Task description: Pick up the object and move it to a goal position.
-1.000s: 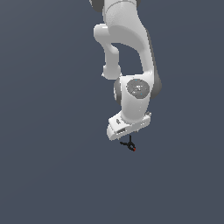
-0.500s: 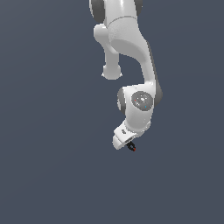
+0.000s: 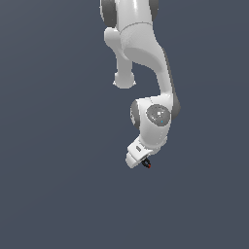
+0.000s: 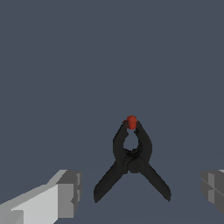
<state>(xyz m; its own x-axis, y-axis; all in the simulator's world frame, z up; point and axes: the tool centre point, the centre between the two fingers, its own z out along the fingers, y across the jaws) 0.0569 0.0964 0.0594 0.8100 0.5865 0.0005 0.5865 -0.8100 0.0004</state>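
The object (image 4: 131, 157) is a small black clamp with two splayed prongs and a red tip, lying on the dark floor. In the wrist view it sits between my two fingers (image 4: 65, 192), which stand wide apart and do not touch it. My gripper (image 4: 141, 187) is open around it. In the exterior view the white gripper (image 3: 141, 159) is low, at the end of the bent arm. The object (image 3: 147, 164) shows as a tiny black and red speck just below it, mostly hidden by the hand.
A plain dark grey floor (image 3: 58, 194) surrounds the arm. The white arm (image 3: 146, 58) reaches down from the top of the exterior view. No other objects show.
The gripper has come down onto the object and the wrist has folded in. The object has stayed in place.
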